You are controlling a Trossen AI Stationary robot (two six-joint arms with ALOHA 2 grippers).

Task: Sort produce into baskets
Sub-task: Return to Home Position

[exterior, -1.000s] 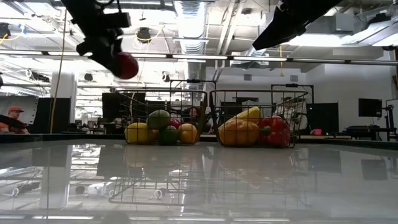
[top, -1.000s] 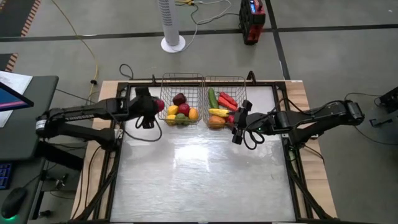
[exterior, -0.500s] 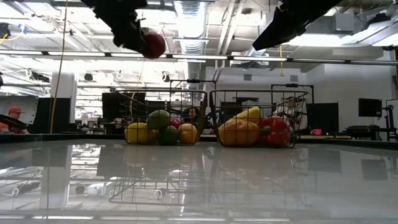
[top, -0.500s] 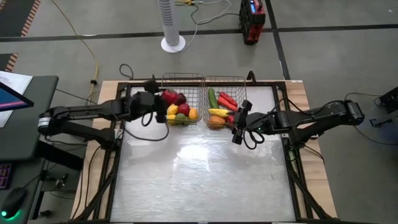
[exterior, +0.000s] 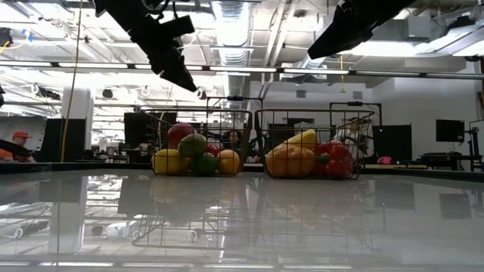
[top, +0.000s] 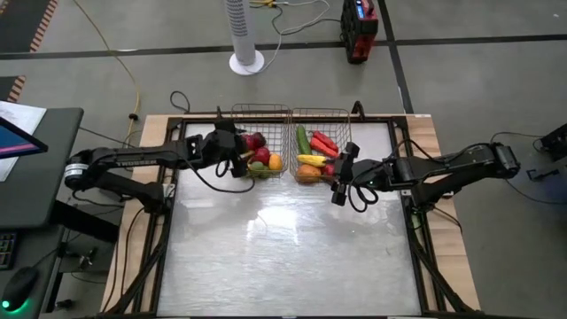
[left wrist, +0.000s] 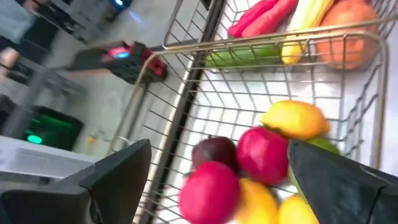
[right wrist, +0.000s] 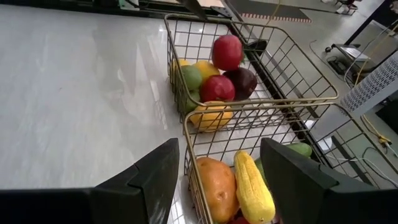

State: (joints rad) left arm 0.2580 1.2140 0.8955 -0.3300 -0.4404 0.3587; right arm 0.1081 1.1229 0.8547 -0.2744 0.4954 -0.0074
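Overhanging L basket (top: pixel 262 108): L fingers (left wrist: pixel 112 180) apart

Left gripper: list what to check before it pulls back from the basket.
1. Left gripper fingers open, nothing held: ok.
2. Red piece resting inside left basket: ok.
3. Left gripper above the basket rim in the low view: ok.
4. Right gripper open, raised, beside right basket: ok.
5. Whether that piece will stay put: cannot tell.
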